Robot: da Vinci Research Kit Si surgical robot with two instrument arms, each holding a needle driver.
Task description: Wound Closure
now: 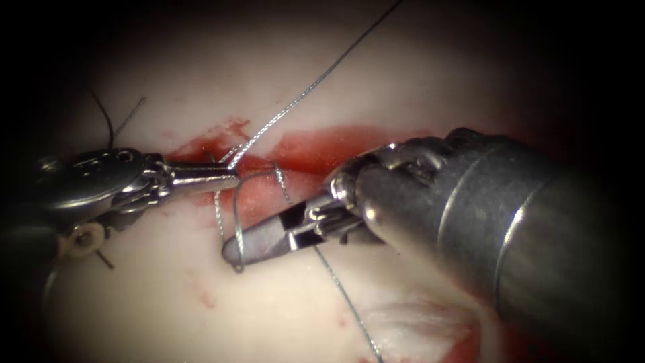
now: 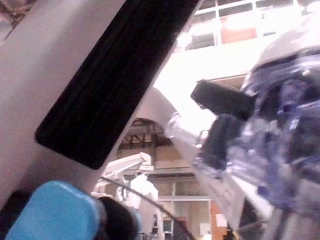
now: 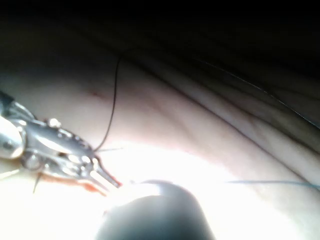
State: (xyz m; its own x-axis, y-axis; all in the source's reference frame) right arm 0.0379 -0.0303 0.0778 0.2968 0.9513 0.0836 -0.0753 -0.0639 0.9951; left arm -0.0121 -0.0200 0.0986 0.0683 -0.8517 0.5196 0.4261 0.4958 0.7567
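While one tool grips the thread (image 1: 295,101), tissue (image 1: 416,87) lies beneath.

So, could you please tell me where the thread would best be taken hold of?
Probably the straight stretch of thread lifted off the tissue above the cut, approached from the endoscope view's right, square across it. Lower down it loops around the right tool, and the left tool appears to hold it there.
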